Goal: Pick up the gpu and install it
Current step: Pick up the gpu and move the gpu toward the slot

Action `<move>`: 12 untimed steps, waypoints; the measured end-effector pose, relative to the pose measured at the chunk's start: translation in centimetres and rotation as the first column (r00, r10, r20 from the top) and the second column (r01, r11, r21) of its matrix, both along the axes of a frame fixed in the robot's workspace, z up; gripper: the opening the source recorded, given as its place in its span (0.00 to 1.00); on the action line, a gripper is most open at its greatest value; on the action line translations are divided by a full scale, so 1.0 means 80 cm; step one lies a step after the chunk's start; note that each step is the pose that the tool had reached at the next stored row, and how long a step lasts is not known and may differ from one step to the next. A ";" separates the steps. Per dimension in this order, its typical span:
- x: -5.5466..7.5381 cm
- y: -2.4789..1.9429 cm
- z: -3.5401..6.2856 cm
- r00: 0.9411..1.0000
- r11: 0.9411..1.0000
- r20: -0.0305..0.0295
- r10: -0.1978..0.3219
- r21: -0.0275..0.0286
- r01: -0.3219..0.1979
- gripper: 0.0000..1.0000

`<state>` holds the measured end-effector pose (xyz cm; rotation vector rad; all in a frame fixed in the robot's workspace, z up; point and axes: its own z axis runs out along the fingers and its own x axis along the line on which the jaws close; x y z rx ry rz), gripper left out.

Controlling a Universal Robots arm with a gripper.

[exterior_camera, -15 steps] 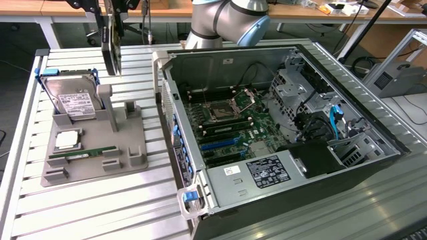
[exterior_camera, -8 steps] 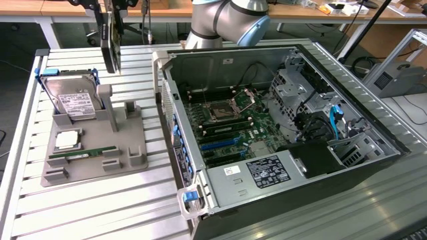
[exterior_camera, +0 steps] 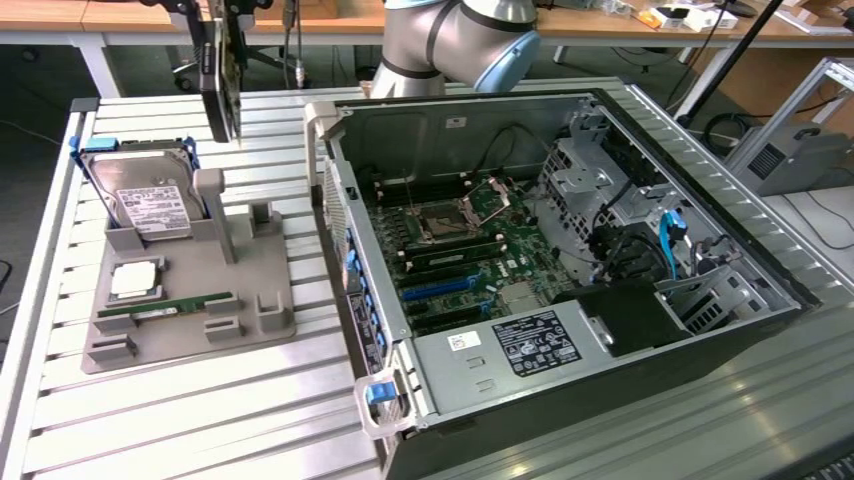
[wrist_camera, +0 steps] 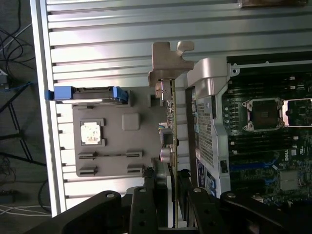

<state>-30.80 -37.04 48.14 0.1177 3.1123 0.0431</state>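
A slatted worktop [exterior_camera: 200,420] is seen carrying an open computer case [exterior_camera: 601,420], its motherboard exposed. The arm [exterior_camera: 461,40] is seen behind the case. At the exterior view's left of the case, a grey holder [exterior_camera: 254,280] is laid on the slats. In it a hard drive [exterior_camera: 147,205] is propped, with a square chip [exterior_camera: 136,280] and a green memory stick [exterior_camera: 167,308] nearer the camera. The gpu [exterior_camera: 220,75] is held upright and edge-on beyond the hard drive, outside the case. In the wrist view, the end effector [wrist_camera: 173,192] is clamped on the gpu [wrist_camera: 173,126], with the fingers [wrist_camera: 148,190] pressed to both faces.
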 end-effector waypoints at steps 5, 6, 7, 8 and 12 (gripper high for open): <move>0.000 0.0000 0.003 1.000 1.000 0.000 0.000 0.000 0.000 0.30; 0.000 0.0000 0.003 1.000 1.000 0.000 0.000 0.000 0.000 0.30; 0.000 0.0000 0.004 1.000 1.000 0.000 0.000 0.000 0.000 0.30; 0.000 0.0000 0.004 1.000 1.000 0.000 0.000 0.000 0.000 0.30; 0.000 0.0000 0.007 1.000 1.000 0.000 0.000 0.000 0.000 0.30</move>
